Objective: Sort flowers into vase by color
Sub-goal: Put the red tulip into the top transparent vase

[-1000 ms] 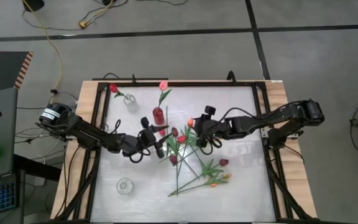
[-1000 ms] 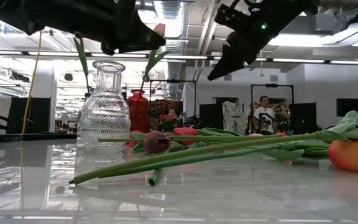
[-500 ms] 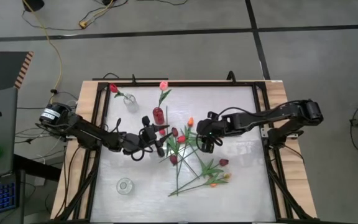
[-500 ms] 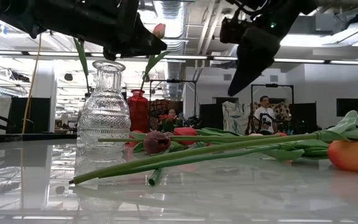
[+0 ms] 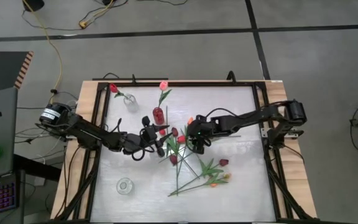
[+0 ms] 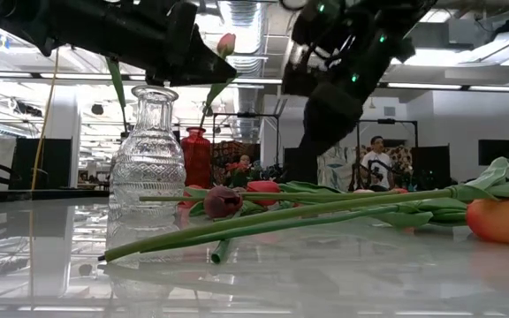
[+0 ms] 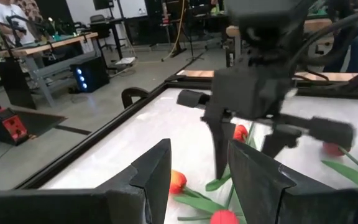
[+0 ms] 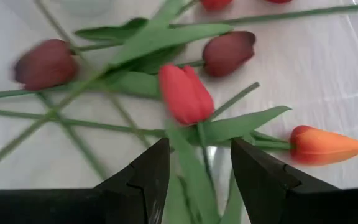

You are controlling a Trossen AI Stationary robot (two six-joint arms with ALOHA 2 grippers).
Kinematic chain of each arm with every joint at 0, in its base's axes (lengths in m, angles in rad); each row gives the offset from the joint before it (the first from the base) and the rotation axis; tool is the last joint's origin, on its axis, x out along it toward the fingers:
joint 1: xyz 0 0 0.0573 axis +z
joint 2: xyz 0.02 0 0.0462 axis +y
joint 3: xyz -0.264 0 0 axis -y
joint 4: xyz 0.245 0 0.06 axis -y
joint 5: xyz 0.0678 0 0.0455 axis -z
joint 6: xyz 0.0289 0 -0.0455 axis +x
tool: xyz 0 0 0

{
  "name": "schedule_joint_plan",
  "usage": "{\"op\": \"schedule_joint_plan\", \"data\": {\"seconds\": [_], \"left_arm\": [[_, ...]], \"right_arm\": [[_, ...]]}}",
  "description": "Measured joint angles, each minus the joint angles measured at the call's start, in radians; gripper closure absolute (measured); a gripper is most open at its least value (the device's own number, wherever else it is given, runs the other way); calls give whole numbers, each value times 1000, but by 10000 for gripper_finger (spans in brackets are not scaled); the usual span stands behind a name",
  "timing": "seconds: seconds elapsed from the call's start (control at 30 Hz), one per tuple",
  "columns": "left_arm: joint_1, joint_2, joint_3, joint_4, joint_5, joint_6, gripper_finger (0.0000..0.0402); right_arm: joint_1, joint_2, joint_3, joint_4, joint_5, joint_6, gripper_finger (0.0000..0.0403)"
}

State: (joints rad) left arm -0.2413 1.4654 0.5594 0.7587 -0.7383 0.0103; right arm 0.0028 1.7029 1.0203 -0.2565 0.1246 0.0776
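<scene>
The right hand [image 5: 194, 138] hangs over the pile of loose flowers [image 5: 197, 165] near the middle of the surface [image 5: 241, 193], its fingers spread and holding nothing; through its wrist camera a red tulip [image 8: 185, 93] lies just ahead of the gap, its stem running back between the fingers. The risk, as I judge it, is the tangle: that red head lies among crossing stems and leaves, with two maroon heads [image 8: 229, 51] at about half past one and ten o'clock of it and an orange one [image 8: 325, 144] at about four, so a closing grip could catch a neighbour's stem or a leaf as well and lift two colours at once, or pinch the soft bud rather than the stem. The left hand [image 5: 160, 140] hovers, also open and empty, at nine o'clock of the pile and close to the right hand, so a sideways move by either could bring them together. The red vase [image 5: 158, 115], holding a pink tulip [image 5: 163, 86], stands just at twelve o'clock of the left hand; a careless swing could tip it. A clear vase [image 5: 130, 99] with a red flower stands at ten o'clock, and another clear vase [image 5: 124, 185] at seven o'clock of the surface.
</scene>
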Motion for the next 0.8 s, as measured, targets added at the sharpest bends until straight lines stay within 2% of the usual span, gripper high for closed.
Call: {"op": "schedule_joint_plan", "data": {"seconds": [0.43, 0.57, 0.8], "left_arm": [[0, 0, 0, -13, 9, -16, 255], [0, 0, 0, -13, 9, -15, 255], [0, 0, 0, -13, 9, -15, 255]], "right_arm": [[-21, 104, 0, -2, -3, 1, 214], [-25, 104, 0, 0, -7, 1, 241], [-32, 102, 0, -4, -13, 1, 309]]}}
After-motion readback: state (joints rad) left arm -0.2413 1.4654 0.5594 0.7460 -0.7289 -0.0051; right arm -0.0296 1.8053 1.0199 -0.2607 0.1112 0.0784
